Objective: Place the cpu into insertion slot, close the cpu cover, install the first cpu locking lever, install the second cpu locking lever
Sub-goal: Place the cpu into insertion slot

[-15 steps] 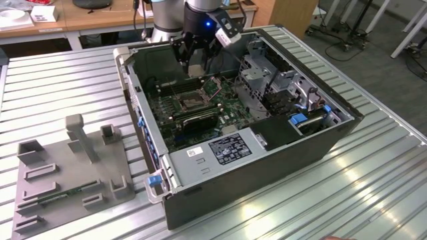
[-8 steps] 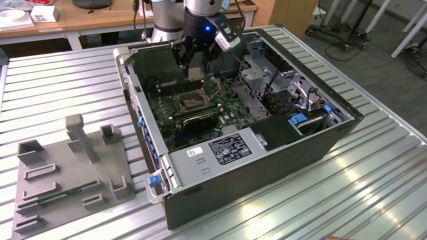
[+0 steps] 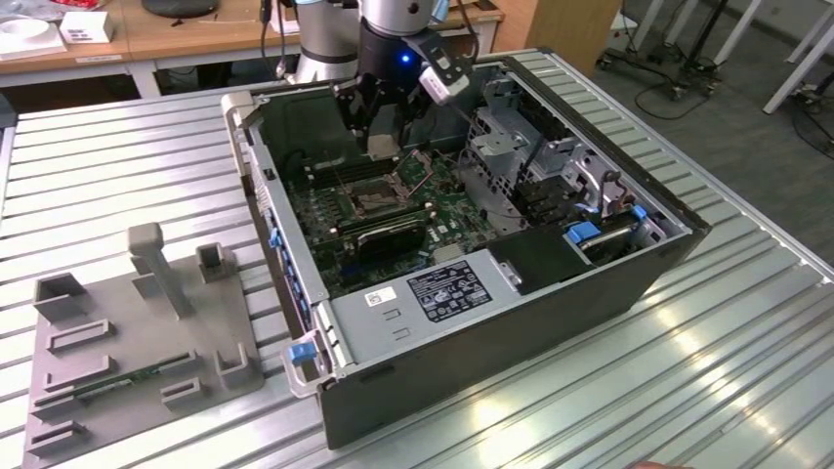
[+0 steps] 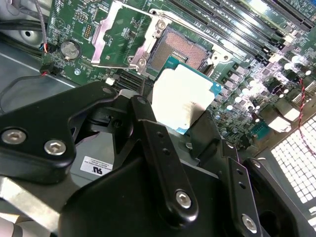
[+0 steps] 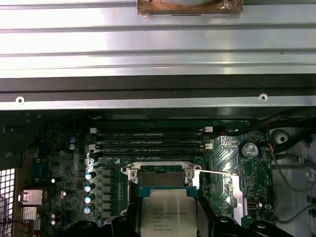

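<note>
The black two-fingered gripper (image 4: 174,117) is clamped on the cpu (image 4: 185,94), a small flat square chip with a pale silvery metal top and a teal-green border, taking it by two opposite edges. The chip hangs just over the square insertion socket (image 4: 181,49) on the green motherboard (image 3: 391,230) and is not seated. I judge the cpu to be light, thin and stiff. Its metal top is smooth and likely slippery, and the contact side and the socket bed are easily damaged, so the bare side edges are the right place to hold it, kept level. The exterior view gives the wider setting: the gripper (image 3: 379,135) reaches down into the open black computer case (image 3: 626,283) lying on a ribbed metal table (image 3: 117,166), with the cpu (image 3: 382,149) clear above the board. The second wrist view adds the cpu cover (image 4: 98,37), a thin silvery metal frame with a square window, swung open beside the socket, whose bed is exposed. The first wrist view sets the cpu (image 5: 165,215) nearly in line with the socket (image 5: 163,177), with long black memory slots (image 5: 148,139) beyond.
</note>
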Robot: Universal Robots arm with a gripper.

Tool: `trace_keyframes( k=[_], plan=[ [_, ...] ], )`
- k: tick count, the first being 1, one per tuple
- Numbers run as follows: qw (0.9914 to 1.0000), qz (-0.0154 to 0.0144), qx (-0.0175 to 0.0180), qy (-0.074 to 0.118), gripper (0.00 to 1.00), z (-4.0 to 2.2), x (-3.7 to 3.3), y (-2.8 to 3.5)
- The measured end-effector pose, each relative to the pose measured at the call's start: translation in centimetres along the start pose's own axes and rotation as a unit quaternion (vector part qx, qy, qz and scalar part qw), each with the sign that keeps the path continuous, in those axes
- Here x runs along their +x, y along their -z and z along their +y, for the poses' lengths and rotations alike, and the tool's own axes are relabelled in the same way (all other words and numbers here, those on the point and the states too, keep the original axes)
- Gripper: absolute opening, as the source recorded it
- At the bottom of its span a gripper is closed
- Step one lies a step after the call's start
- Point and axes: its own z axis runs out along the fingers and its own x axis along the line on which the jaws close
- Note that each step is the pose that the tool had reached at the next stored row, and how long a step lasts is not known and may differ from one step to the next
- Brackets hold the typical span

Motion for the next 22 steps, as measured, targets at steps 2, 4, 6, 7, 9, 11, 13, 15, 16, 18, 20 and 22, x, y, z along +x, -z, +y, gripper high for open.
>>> trace_keyframes(
  k=[2, 4, 6, 7, 9, 11, 13, 15, 16, 18, 20, 22],
  plan=[
    [1.00000, 0.0000, 0.0000, 0.000, 0.54, 0.00, 0.00, 0.00],
    [1.00000, 0.0000, 0.0000, 0.000, 0.54, 0.00, 0.00, -0.01],
    [1.00000, -0.0005, -0.0002, 0.000, 0.54, -0.01, 0.02, -0.14],
    [1.00000, -0.0008, -0.0001, 0.000, 0.54, -0.02, 0.03, -0.24],
    [1.00000, -0.0016, -0.0001, 0.000, 0.54, -0.05, 0.03, -0.47],
    [1.00000, -0.0022, -0.0001, 0.000, 0.54, -0.07, 0.04, -0.67],
    [1.00000, -0.0023, 0.0000, 0.000, 0.54, -0.08, 0.05, -0.73],
    [1.00000, -0.0023, 0.0001, 0.000, 0.54, -0.08, 0.05, -0.73],
    [1.00000, -0.0023, 0.0000, 0.000, 0.54, -0.08, 0.05, -0.74],
    [1.00000, -0.0024, -0.0001, 0.000, 0.54, -0.08, 0.05, -0.75],
    [1.00000, -0.0024, 0.0000, 0.000, 0.54, -0.08, 0.05, -0.75],
    [1.00000, -0.0024, 0.0000, 0.000, 0.54, -0.08, 0.05, -0.76]
  ],
)
